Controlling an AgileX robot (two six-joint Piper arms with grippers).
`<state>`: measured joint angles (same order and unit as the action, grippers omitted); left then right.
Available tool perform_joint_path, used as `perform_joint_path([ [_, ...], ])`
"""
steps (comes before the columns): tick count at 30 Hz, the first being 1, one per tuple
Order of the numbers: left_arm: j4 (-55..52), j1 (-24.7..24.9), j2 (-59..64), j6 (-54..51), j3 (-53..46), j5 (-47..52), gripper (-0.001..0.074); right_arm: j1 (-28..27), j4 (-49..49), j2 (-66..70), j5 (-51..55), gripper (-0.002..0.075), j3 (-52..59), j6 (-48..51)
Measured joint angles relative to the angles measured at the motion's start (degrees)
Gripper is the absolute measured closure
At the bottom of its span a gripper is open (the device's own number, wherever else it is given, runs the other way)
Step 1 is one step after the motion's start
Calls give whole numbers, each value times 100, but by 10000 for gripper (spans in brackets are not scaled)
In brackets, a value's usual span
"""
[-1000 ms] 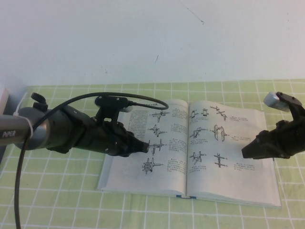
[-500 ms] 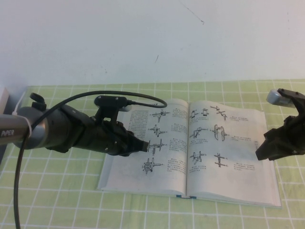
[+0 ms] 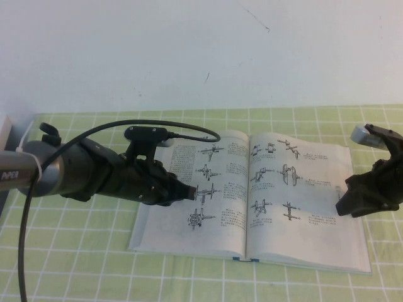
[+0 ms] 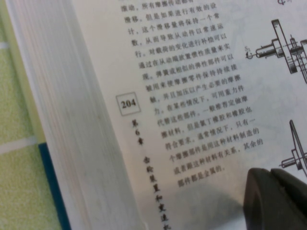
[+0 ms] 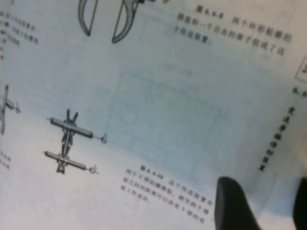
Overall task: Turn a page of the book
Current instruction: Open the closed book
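Note:
The book (image 3: 189,236) lies open on the green checked cloth, with blue cover edges showing at the spine. The page (image 3: 308,182) is the right-hand leaf with six small shaft sketches; it also fills the right wrist view (image 5: 168,96). My right gripper (image 3: 342,206) is at this leaf's outer edge, its fingers (image 5: 232,203) open over the margin, holding nothing. My left gripper (image 3: 189,192) is shut, its tip resting on the left-hand leaf (image 4: 192,96) next to the four stacked sketches. In the left wrist view its fingertips (image 4: 273,191) lie together just below the text.
A black cable (image 3: 119,126) loops over the left arm and across the book's top left corner. A pale object (image 3: 3,129) stands at the table's far left edge. The white wall rises just behind the table.
My right gripper has drawn back to the right, from over the right-hand leaf to its outer edge. The left gripper and the book have not moved.

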<state>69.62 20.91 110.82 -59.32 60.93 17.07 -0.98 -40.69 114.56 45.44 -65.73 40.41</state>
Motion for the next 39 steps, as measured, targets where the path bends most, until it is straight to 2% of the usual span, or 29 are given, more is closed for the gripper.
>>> perform_joint_path([
  [12,44,0,0,-24,0,-11,738,-1,-923,66,141,436,0,589],
  [29,58,0,10,-33,0,-11,738,-1,-1701,120,164,436,0,1063],
  [34,57,0,10,-45,0,-11,738,-36,-1687,110,410,436,-158,1090],
  [39,57,0,10,-45,0,-11,738,-62,-575,-72,656,436,-631,294],
])
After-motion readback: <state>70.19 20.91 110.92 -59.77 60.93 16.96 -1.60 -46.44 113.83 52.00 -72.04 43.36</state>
